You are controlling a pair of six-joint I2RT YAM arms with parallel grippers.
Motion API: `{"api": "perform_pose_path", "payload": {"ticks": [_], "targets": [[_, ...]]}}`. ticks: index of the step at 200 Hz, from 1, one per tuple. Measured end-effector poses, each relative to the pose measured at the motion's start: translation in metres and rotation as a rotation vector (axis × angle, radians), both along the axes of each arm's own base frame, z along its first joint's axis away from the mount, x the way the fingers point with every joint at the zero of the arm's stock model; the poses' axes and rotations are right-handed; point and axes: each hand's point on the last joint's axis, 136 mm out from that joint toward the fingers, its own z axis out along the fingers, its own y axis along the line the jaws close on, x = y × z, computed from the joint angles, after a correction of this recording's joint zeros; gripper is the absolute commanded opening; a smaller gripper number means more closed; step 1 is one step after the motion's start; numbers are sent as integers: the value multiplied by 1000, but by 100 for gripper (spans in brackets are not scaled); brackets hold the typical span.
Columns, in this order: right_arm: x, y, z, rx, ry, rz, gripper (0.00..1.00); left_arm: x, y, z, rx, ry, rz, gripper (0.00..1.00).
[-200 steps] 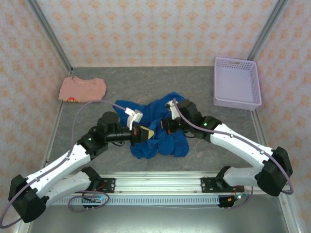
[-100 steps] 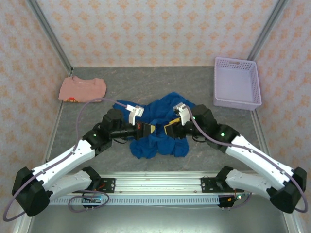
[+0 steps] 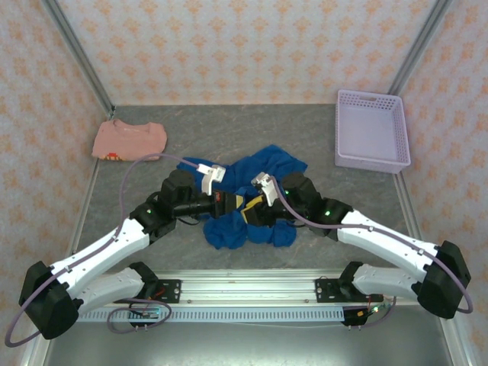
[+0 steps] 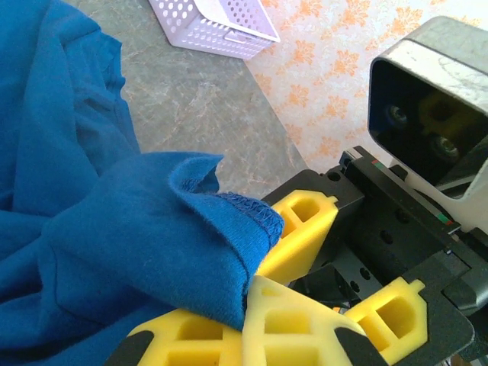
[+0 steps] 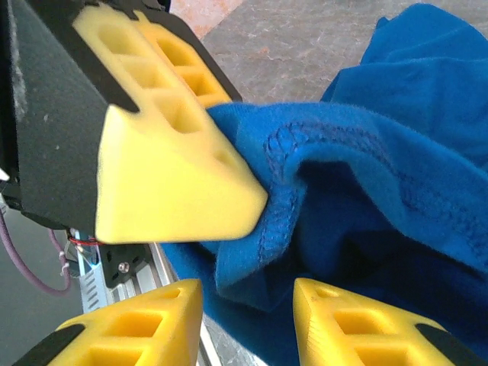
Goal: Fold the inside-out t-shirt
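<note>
The t-shirt [image 3: 267, 166] lies crumpled at the centre of the table [image 3: 229, 126], between the two arms, with one lobe toward the upper right and a bunched mass toward the lower left of the heap. The left gripper [image 3: 229, 203] reaches in from the left over the middle of the heap. In the left wrist view its yellow fingers [image 4: 187, 339] are pressed together on a folded, stitched hem of the blue fabric, which rises out of the pinch and drapes toward the left of the frame. The right gripper [image 3: 255, 207] reaches in from the right and faces the left gripper at close range, nearly tip to tip. In the right wrist view its fingers [image 5: 366, 324] are spread at the bottom of the frame, and the hem fold hangs just above the gap between them. Whether either finger touches the cloth cannot be determined. In the same view the left gripper's finger fills the upper left, its tip against the hem seam. A folded pink shirt [image 3: 130, 139] lies at the upper left of the table, well apart from the heap. A lavender basket [image 3: 370, 162] sits at the upper right, also well apart.
</note>
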Motion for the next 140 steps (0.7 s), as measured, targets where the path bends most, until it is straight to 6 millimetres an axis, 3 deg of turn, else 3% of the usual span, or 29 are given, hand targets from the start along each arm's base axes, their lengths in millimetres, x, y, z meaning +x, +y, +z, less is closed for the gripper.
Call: {"api": "perform_pose_path", "payload": {"ticks": [38, 85, 119, 140], "targets": [[4, 6, 3, 25, -12, 2, 25, -1, 0, 0, 6, 8, 0, 0], [6, 7, 4, 35, -20, -6, 0, 0, 1, 1, 6, 6, 3, 0], [6, 6, 5, 37, -18, -8, 0, 2, 4, 0, 20, 5, 30, 0], [3, 4, 10, 43, -19, -9, 0, 7, 9, -1, 49, 5, 69, 29]]}}
